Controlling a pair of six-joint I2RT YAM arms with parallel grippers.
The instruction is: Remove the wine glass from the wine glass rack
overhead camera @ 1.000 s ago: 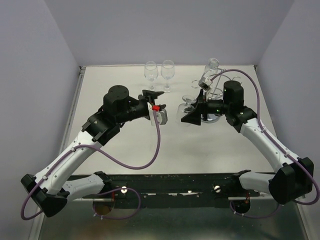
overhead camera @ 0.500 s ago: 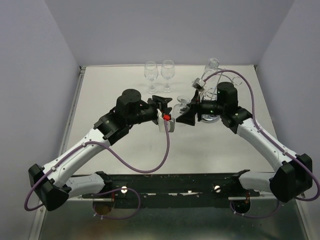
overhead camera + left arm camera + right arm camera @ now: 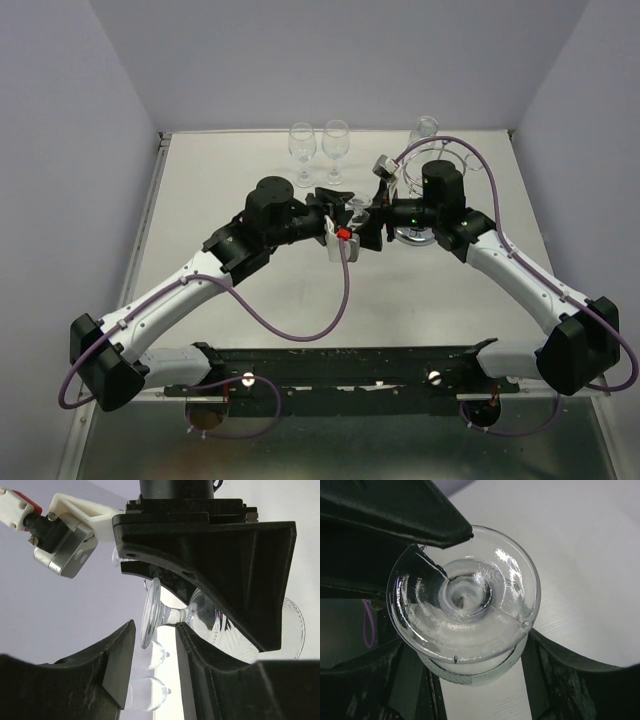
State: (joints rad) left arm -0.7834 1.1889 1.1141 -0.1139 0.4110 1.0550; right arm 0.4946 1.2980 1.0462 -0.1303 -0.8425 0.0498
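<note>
Bright, even light — glare on glass [image 3: 470, 600]

A robotics lab test cell: plain lavender walls [image 3: 60, 150] box in a white table with wine glasses and a rack on it, with a cabled left arm [image 3: 170, 300] and right arm [image 3: 520, 275] bolted to a black rail [image 3: 350, 365] at the bottom.

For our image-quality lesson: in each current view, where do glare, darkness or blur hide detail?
Top external: even light, the wine glass tiny. Left wrist: left gripper fingers black silhouettes, the table blown white. Right wrist: glare specks on the glass, right gripper fingers dark, featureless.
</note>
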